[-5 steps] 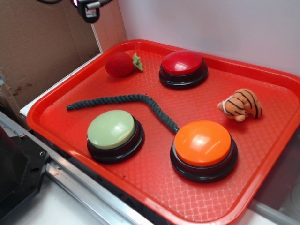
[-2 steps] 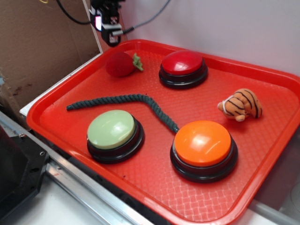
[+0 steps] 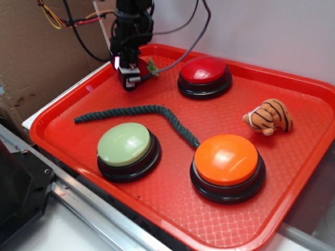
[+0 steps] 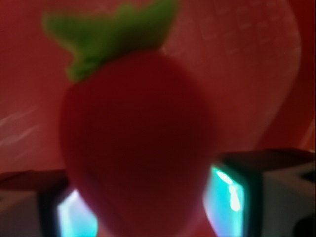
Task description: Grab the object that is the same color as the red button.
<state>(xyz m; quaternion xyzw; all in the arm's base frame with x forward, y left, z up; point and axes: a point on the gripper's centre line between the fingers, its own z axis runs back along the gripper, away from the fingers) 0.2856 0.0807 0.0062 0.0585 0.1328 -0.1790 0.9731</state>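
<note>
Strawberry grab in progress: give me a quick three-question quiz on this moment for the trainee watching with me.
1. True or false: the gripper is over the strawberry.
2. Which button sits nearest the strawberry: A) red button, B) green button, C) orange button?
3. What lies between the strawberry and the green button?

Key: 1. True; in the wrist view the strawberry sits between the fingers. 2. A. 3. The dark green rope.
</note>
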